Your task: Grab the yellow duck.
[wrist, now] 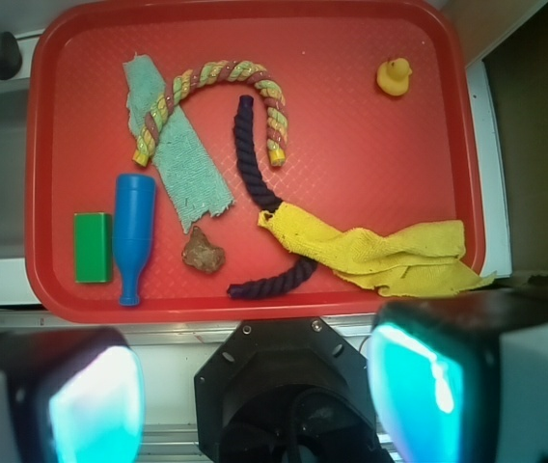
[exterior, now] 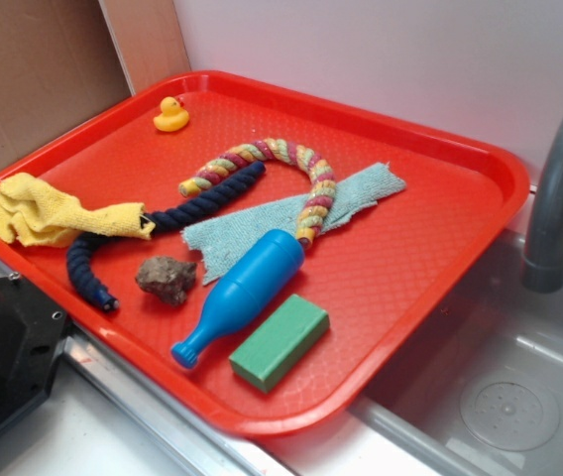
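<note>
A red plastic tray (exterior: 440,238) sits on a pale surface (exterior: 83,436) beside a grey sink basin (exterior: 519,397) with a dark curved faucet (exterior: 559,188) at the right. The yellow duck (exterior: 170,115) stands upright and alone in the far left corner of the tray in the exterior view, well apart from everything else; in the wrist view it appears in the upper right corner of the tray (wrist: 394,76).

Near the tray's middle a multicoloured braided rope (exterior: 291,169) arches over a light teal cloth (exterior: 291,213), one end resting on it. A dark navy rope (exterior: 153,223) curves from the centre toward the near left edge, and a crumpled yellow cloth (exterior: 44,210) lies across part of it, draping over the tray's left rim. A brown rock (exterior: 167,279) sits just beside the navy rope's near end. A blue bottle (exterior: 242,293) lies on its side, its wide end touching the teal cloth and its neck pointing toward the near edge. A green rectangular block (exterior: 280,341) lies just beside the bottle, on its right.

The hand (wrist: 255,395) hangs above the near side of the tray in the wrist view, outside its rim. Its two fingers (wrist: 91,405) stand wide apart with nothing between them, far from the duck.
</note>
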